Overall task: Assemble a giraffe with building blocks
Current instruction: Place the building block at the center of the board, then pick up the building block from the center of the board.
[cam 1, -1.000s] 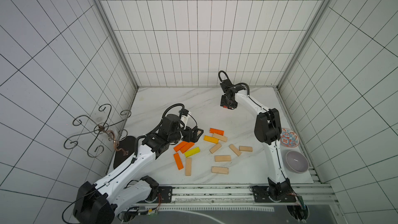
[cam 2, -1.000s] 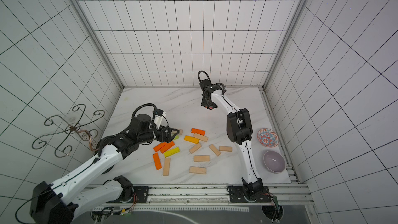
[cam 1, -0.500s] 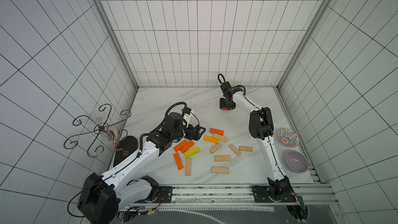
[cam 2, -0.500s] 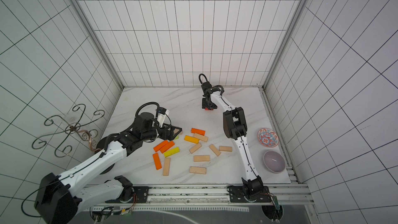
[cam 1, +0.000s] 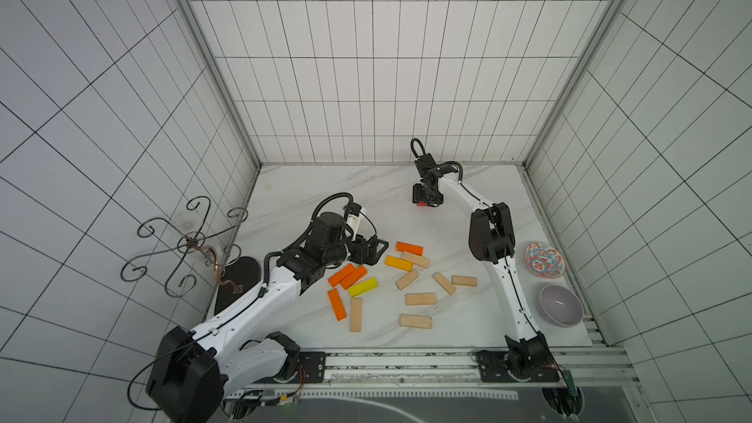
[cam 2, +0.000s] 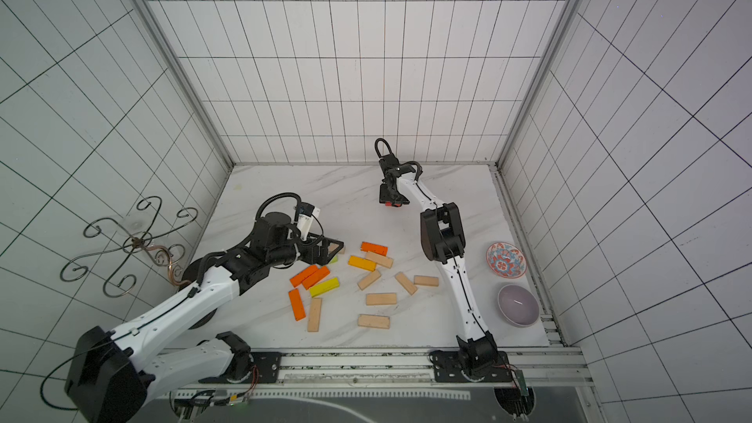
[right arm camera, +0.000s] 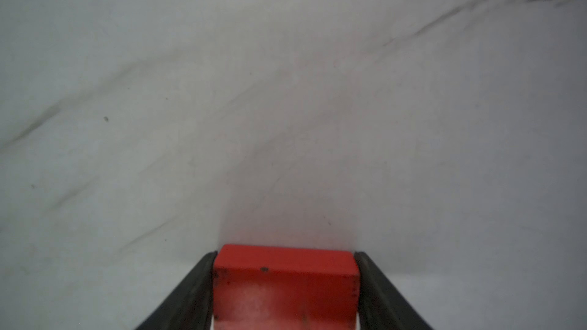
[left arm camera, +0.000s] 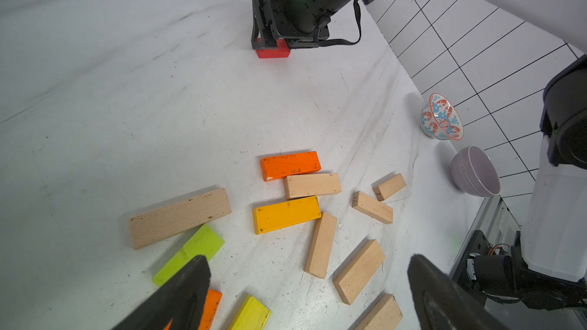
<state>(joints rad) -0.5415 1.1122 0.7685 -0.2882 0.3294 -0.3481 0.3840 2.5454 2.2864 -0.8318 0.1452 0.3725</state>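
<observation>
Right end effector [right arm camera: 285, 253] astride red block [right arm camera: 286, 290]

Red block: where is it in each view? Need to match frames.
Top view: red block at the table's far middle, under the right tool.
Top view: same spot.
Left wrist: beyond the orange block, under that tool.
Right wrist: close up, between the tool's fingers.
Shared landmark: the right tool straddling it.

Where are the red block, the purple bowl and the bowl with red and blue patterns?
red block [left arm camera: 273, 53]: left wrist view, on its front side.
purple bowl [cam 1: 560, 305]: in a top view, on its bare inside.
patterned bowl [cam 1: 544, 260]: in a top view, on its painted inside.
</observation>
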